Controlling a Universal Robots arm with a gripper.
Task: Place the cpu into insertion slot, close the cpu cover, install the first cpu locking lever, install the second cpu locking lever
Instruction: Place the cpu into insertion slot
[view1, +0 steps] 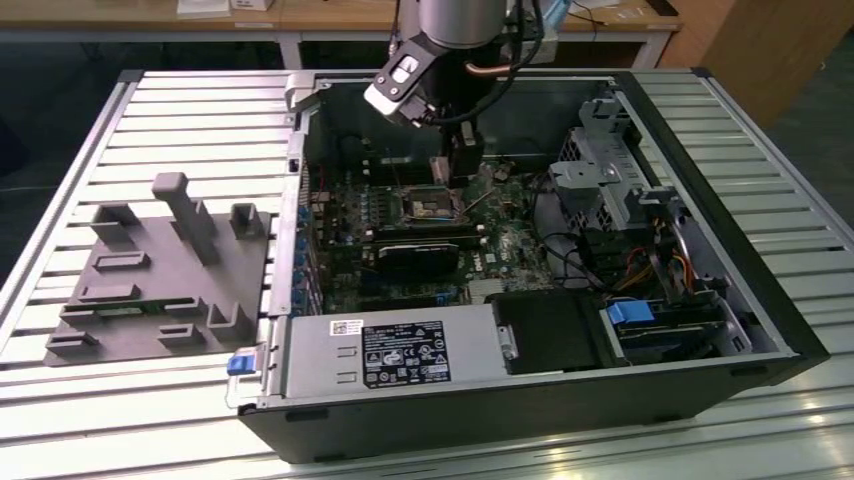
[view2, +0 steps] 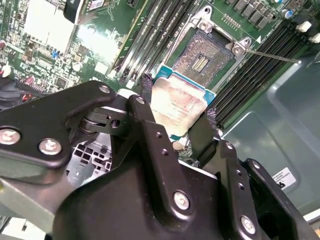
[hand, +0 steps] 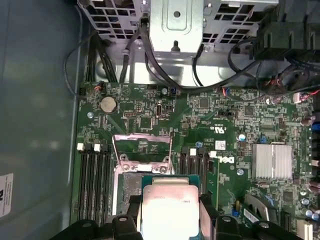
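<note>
- Black fingers (view2: 142, 107) of my gripper (view2: 178, 102) were closed on the cpu (view2: 176, 109), pinching it by two opposite edges. Its pale metal top faced the camera in the second wrist view, with a green border showing along one side.
- From the first wrist view, the cpu (hand: 170, 212) hung between those fingers and overlapped part of the insertion slot (hand: 129, 186). As far as I could judge, it was above the slot and not touching it.
- That insertion slot (view2: 202, 57) lay bare: a dark centre with gold contacts inside a thin silver rim, and nothing seated in it.
- Beyond the socket, the cpu cover (hand: 142, 136) stood raised off it on the side away from the chip. A thin locking lever (view2: 272, 56) stuck out sideways across the memory slots (view2: 250, 80), and I judged it unlatched.
- Seen in the exterior view, my gripper (view1: 458, 165) reached down into the open computer case (view1: 694, 330) in the upper middle of the frame, just above the insertion slot (view1: 430, 207).
- A grey fixture plate (view1: 147, 270) sat on the slatted table (view1: 200, 120) at the exterior view's left, well apart from the work.
- I judged the first step to be in hand: the chip carried but not yet placed, the cover not yet closed, the levers not yet installed.
- Seating it would, I thought, call for squaring the chip's edges with the rim and keeping it level. It would need to come straight down with no sideways slide over the contacts, and my grip should loosen only once it lay flat.
</note>
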